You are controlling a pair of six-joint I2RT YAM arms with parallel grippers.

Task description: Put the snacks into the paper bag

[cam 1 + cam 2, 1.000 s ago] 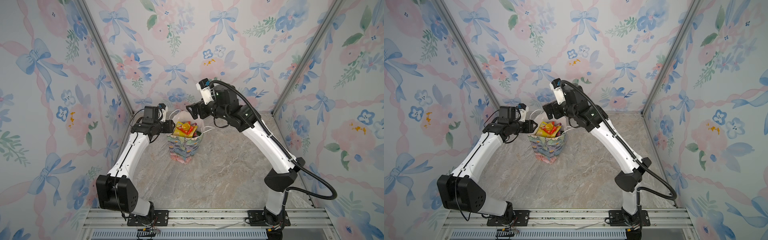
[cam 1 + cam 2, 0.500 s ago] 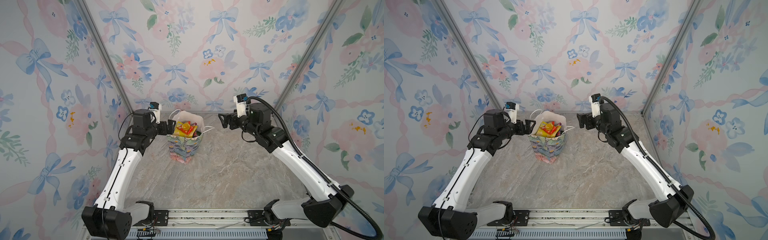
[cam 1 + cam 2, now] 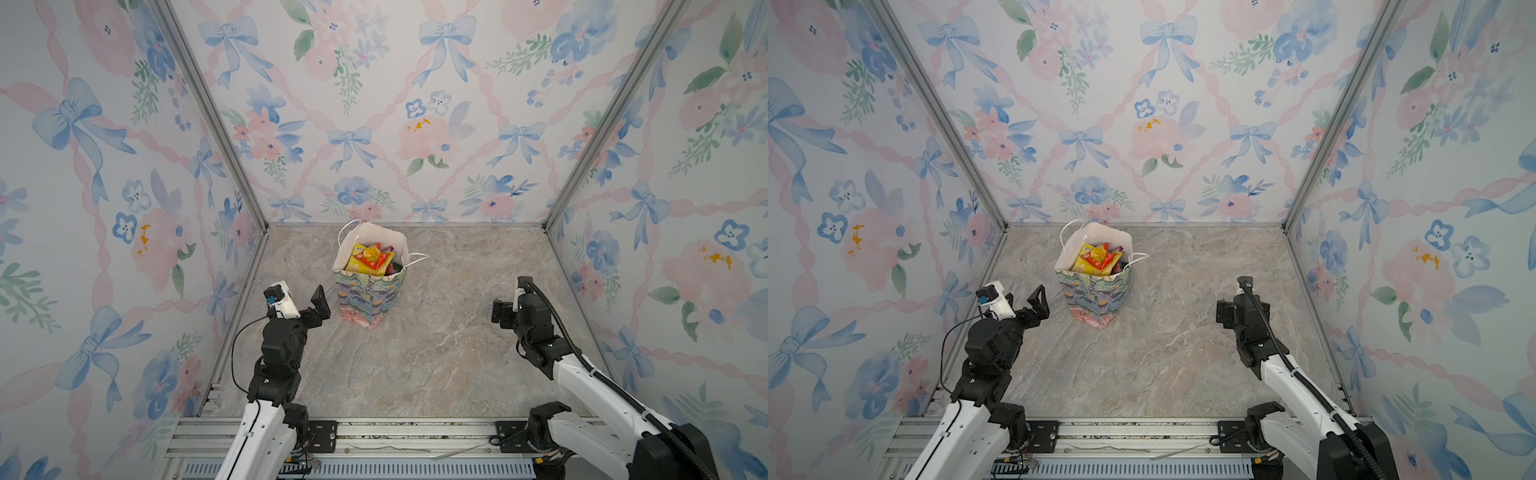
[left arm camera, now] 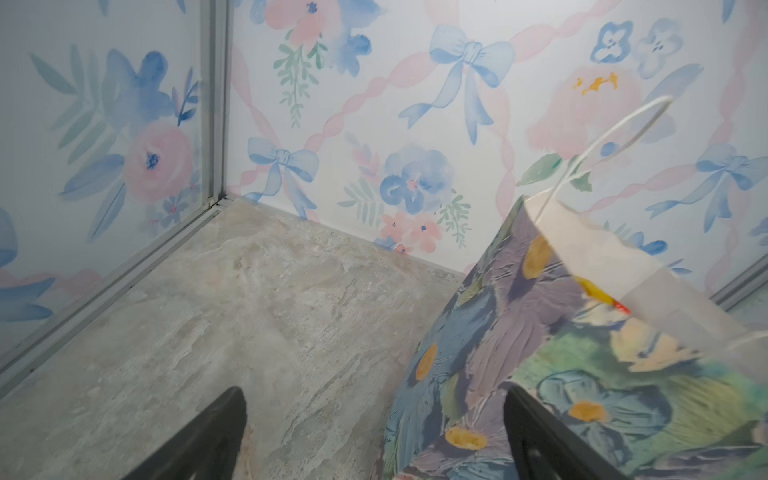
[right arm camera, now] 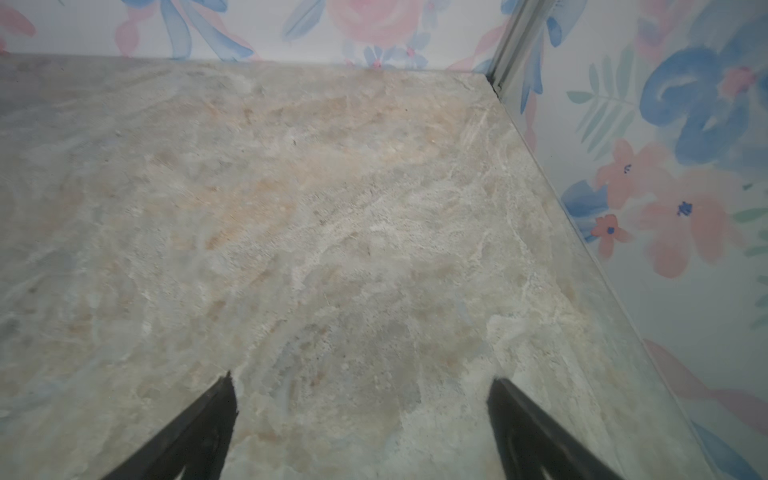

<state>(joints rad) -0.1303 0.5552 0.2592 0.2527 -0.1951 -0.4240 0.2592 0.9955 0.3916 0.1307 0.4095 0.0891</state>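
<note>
The paper bag (image 3: 368,297) (image 3: 1096,295) stands upright toward the back of the marble floor, left of centre. Its mouth is open, and yellow and red snacks (image 3: 370,259) (image 3: 1096,259) fill it near the rim. My left gripper (image 3: 308,305) (image 3: 1025,304) hovers low to the bag's front left, apart from it, open and empty. In the left wrist view the bag's flowered wall (image 4: 540,353) lies beside the open left gripper (image 4: 372,390), with a yellow sliver of a snack (image 4: 598,293) at the rim. My right gripper (image 3: 502,311) (image 3: 1225,311) (image 5: 361,382) is open over bare floor at the right.
Floral walls close in the marble floor (image 3: 436,353) on three sides, with metal posts at the back corners. An aluminium rail (image 3: 395,436) carrying both arm bases runs along the front edge. A white cord handle (image 3: 415,257) sticks out from the bag's right side.
Both arms have drawn back from the bag's mouth toward the front and lowered. The left jaws have widened. The right jaws stayed wide. The bag has not moved.
</note>
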